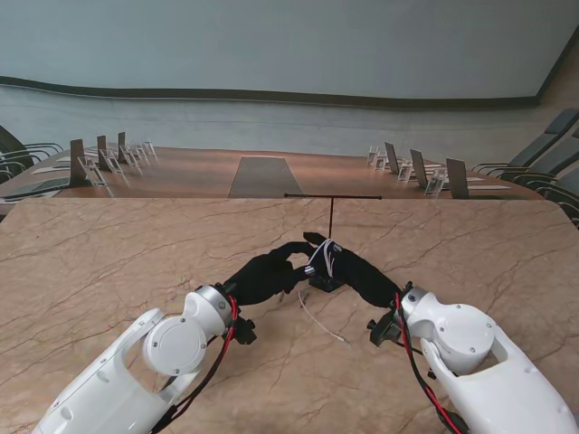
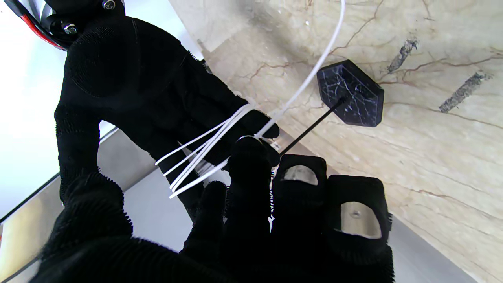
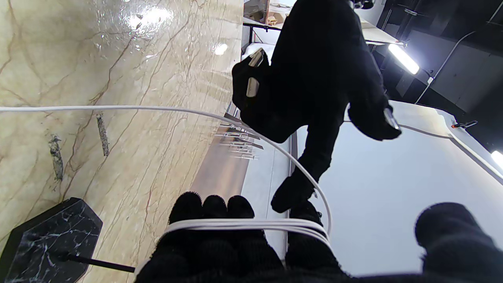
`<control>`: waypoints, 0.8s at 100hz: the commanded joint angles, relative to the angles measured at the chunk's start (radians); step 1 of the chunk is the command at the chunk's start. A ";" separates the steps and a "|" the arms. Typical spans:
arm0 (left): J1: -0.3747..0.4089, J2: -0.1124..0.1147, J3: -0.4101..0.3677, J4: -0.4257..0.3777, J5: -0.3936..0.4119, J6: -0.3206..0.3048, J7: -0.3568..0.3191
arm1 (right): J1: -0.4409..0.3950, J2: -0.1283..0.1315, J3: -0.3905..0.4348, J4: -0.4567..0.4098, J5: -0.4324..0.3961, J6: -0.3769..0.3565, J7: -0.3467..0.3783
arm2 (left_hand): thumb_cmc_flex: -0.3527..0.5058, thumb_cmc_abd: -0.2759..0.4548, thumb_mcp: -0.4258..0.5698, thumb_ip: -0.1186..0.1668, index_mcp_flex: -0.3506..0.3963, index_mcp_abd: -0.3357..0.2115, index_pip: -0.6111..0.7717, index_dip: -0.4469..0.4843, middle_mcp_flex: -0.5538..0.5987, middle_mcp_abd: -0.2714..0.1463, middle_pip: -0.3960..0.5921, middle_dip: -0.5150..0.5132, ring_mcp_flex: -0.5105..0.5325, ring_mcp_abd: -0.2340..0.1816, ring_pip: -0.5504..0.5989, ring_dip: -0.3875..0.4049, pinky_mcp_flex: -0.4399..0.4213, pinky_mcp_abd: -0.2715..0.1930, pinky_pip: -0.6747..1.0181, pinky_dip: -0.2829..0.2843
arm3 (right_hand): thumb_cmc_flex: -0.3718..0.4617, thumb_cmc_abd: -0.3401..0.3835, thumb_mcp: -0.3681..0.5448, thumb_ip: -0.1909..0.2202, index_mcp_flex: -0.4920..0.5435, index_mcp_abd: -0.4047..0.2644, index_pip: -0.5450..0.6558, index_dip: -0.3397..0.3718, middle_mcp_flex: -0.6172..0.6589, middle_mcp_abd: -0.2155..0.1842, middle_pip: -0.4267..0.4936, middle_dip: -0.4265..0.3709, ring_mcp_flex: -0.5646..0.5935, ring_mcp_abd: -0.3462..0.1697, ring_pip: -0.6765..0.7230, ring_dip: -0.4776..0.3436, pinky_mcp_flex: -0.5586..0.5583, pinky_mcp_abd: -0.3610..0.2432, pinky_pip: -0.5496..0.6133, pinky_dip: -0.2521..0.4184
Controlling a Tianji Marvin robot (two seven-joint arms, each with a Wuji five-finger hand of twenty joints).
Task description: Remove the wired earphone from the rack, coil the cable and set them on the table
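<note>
**Stand view: both hands meet at the rack, cable wound on the right fingers**

Seen over the marble table [image 1: 109, 262]: left hand [image 1: 267, 271] and right hand [image 1: 357, 271] fingertip to fingertip just over the rack [image 1: 331, 217] base. Several turns of white earphone cable [image 3: 243, 225] looped across the right hand's fingers [image 3: 212, 208], the hand open. Left hand pinched on the same cable [image 2: 212, 145] beside those loops. Loose tail [image 1: 318, 324] trailing onto the table, on my side of the rack base [image 2: 350, 93].
</note>
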 commanded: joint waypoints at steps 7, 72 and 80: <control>-0.004 -0.015 0.013 0.018 -0.016 0.005 0.010 | 0.008 -0.009 -0.011 0.002 0.002 0.006 -0.003 | -0.007 0.002 -0.004 -0.020 -0.020 0.011 0.053 -0.015 0.061 -0.058 0.085 0.037 0.057 0.000 0.111 -0.033 0.120 -0.053 0.257 -0.084 | 0.009 -0.018 -0.008 -0.032 -0.028 -0.154 -0.018 -0.018 0.005 -0.013 -0.010 -0.003 -0.002 0.006 -0.018 -0.005 0.001 0.036 -0.001 0.010; -0.068 -0.028 0.078 0.049 -0.039 0.037 0.010 | 0.039 -0.019 -0.046 0.025 0.034 -0.001 -0.014 | 0.050 -0.055 0.021 -0.008 -0.008 0.036 0.116 -0.012 0.206 -0.221 0.266 0.162 0.194 -0.054 0.206 -0.083 0.269 -0.059 0.309 -0.134 | 0.014 -0.017 -0.010 -0.033 -0.024 -0.154 -0.017 -0.057 0.005 -0.013 -0.011 -0.003 -0.003 0.007 -0.018 -0.004 0.001 0.034 -0.001 0.013; -0.078 -0.032 0.093 0.058 -0.038 0.040 0.018 | 0.045 -0.020 -0.050 0.027 0.039 -0.004 -0.014 | 0.074 -0.072 0.036 -0.003 0.003 0.038 0.128 -0.007 0.210 -0.226 0.268 0.164 0.190 -0.056 0.204 -0.082 0.268 -0.057 0.309 -0.139 | 0.014 -0.017 -0.010 -0.033 -0.024 -0.150 -0.016 -0.060 0.005 -0.011 -0.012 -0.003 -0.002 0.007 -0.019 -0.004 0.001 0.033 -0.002 0.013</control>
